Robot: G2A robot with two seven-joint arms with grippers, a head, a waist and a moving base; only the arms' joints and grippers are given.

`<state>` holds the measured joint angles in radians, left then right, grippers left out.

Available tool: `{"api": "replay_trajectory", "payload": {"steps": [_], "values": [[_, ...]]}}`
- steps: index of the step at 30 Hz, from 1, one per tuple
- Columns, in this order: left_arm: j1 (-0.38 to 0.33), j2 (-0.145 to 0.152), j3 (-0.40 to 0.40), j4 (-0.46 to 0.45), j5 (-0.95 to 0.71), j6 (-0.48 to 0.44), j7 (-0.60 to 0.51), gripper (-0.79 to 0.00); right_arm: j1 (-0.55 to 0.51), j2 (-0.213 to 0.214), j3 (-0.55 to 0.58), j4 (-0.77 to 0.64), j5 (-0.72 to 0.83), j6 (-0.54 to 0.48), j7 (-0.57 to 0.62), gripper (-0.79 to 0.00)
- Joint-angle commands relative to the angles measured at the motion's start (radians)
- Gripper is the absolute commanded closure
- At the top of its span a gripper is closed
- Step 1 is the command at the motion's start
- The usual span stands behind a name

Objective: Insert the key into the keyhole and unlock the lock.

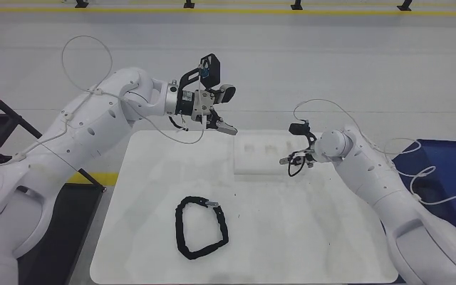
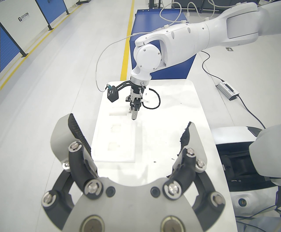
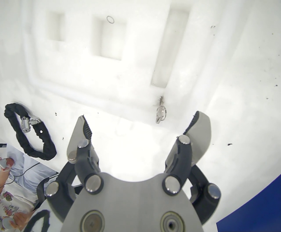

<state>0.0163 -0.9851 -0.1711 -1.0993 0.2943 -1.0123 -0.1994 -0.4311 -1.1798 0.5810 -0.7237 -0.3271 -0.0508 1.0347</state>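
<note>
A black chain lock [image 1: 201,228] lies looped on the white table, toward the front left. In the right wrist view its silver lock cylinder [image 3: 26,125] shows the keyhole end. A small silver key [image 3: 161,112] stands stuck in the edge of a white foam block [image 3: 76,72], just past a long slot. My right gripper [image 3: 140,120] hangs open a little short of the key, with nothing in it; it is at the block's right end [image 1: 288,160]. My left gripper [image 1: 226,128] is open and empty, raised over the table's back edge, left of the block.
The foam block [image 1: 260,153] has several shallow recesses, and a small ring [image 3: 110,19] lies in one. A blue cabinet [image 2: 162,44] stands beyond the table's right end. The white table [image 1: 320,235] has bare room in front of the block.
</note>
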Motion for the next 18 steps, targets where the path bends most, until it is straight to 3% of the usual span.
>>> {"api": "replay_trajectory", "payload": {"steps": [1,18], "values": [[0.0,0.0,0.0,0.0,0.0,0.0,0.0,-0.785,-0.001,-0.004,0.0,0.006,-0.005,0.004,-0.002,-0.366],[0.0,0.0,0.0,0.0,0.0,0.0,0.0,-0.785,0.008,-0.056,-0.017,0.106,-0.052,0.09,-0.017,-0.206]]}}
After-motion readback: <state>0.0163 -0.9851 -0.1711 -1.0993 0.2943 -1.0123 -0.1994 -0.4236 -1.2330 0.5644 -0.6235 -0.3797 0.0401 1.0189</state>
